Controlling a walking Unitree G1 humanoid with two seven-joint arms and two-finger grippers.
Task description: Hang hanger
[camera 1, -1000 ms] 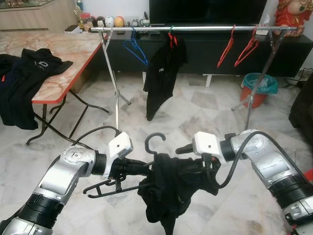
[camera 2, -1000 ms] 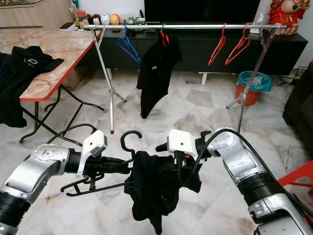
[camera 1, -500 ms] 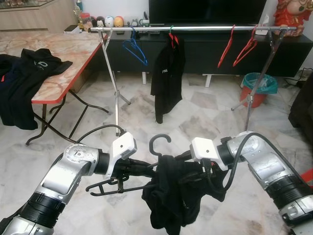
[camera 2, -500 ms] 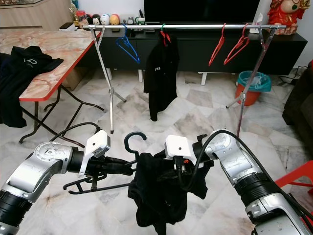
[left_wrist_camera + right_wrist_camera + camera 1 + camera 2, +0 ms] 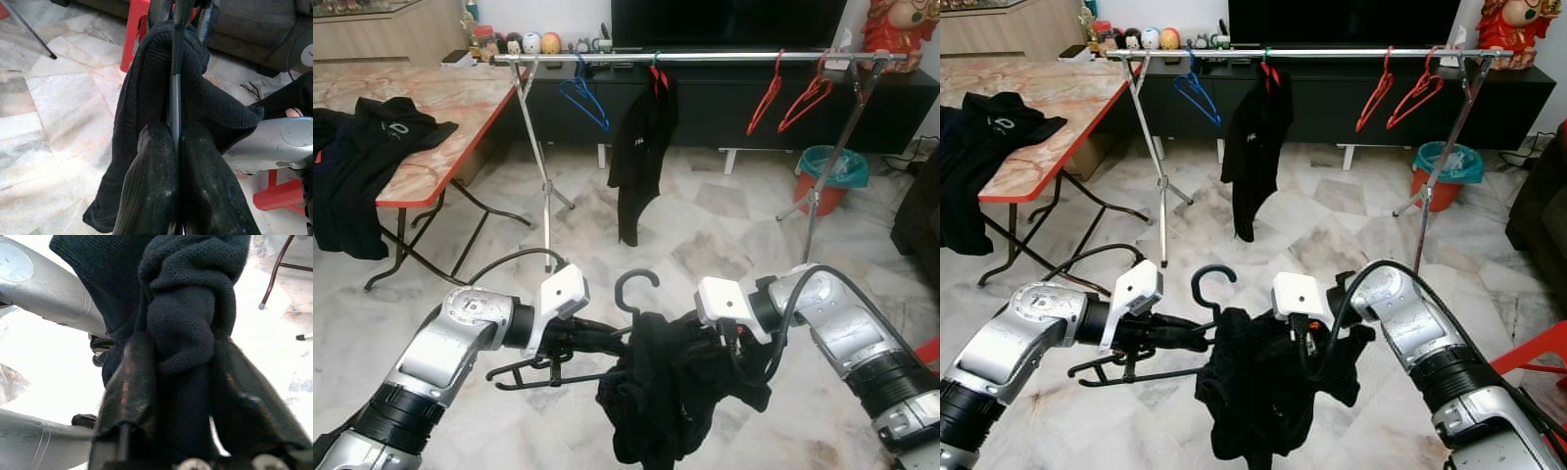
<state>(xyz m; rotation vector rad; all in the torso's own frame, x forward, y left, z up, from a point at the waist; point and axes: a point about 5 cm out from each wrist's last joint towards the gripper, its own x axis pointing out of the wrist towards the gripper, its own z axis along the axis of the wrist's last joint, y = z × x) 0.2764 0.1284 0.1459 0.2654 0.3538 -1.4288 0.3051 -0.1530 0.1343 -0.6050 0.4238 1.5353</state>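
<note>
right, black hanger (image 5: 570, 364) sits low in front of the robot, between both arms, hook (image 5: 636, 287) pointing up, well short of the clothes rail (image 5: 705, 58). a black garment (image 5: 671, 392) is bunched over the hanger's right half and droops below it toward the marble floor (image 5: 724, 225). left gripper (image 5: 175, 147) is clenched on the hanger's thin bar, both fingers (image 5: 151, 186) pressed flat against it, cloth draped over the bar just past the tips. right gripper (image 5: 183, 372) is clamped on a thick wad of the garment, fabric stuffed between its fingers (image 5: 129, 382). in the head views the left arm (image 5: 450, 343) reaches in from the left and the right arm (image 5: 842, 323) from the right, meeting at the garment. further out: the rail on two tripod stands carries a blue hanger (image 5: 584, 96), a black shirt (image 5: 641, 147) on a red hanger, and two bare red hangers (image 5: 793, 93) to the right. a folding table (image 5: 440, 108) with a red edge stands on the left with dark clothes (image 5: 362, 157) piled over its near end. teal-lined bin (image 5: 832, 174) near the right stand, dark tv cabinet (image 5: 734, 98) behind the rail, small figurines (image 5: 533, 43) on it at the left.
</note>
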